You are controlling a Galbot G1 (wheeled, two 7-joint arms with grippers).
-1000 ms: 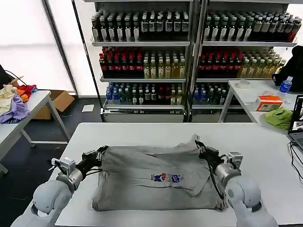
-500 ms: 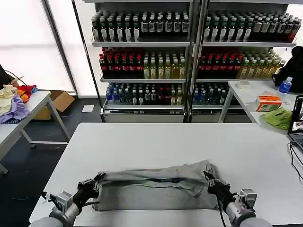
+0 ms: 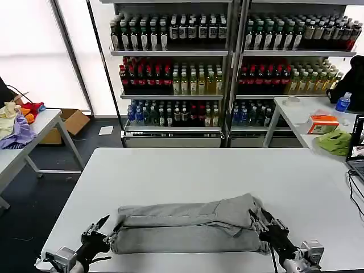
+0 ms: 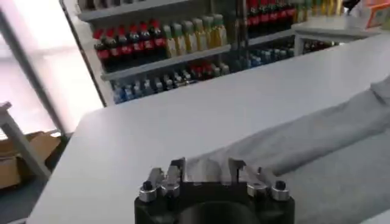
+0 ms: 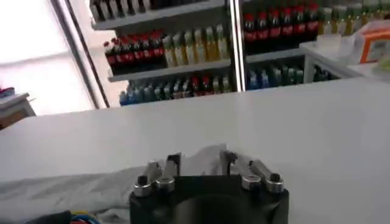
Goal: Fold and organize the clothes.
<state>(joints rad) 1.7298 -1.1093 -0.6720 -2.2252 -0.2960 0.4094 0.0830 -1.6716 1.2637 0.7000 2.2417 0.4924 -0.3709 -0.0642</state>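
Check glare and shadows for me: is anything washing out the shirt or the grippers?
Head view: the window is blown out white, yet the grey shirt is evenly lit with soft fold shadows, the left gripper and right gripper dark at its ends. Left and right wrist views: the same window glare stays off the cloth.

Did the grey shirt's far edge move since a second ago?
Yes. The grey shirt's far edge came toward the white table's near edge, folded over itself.
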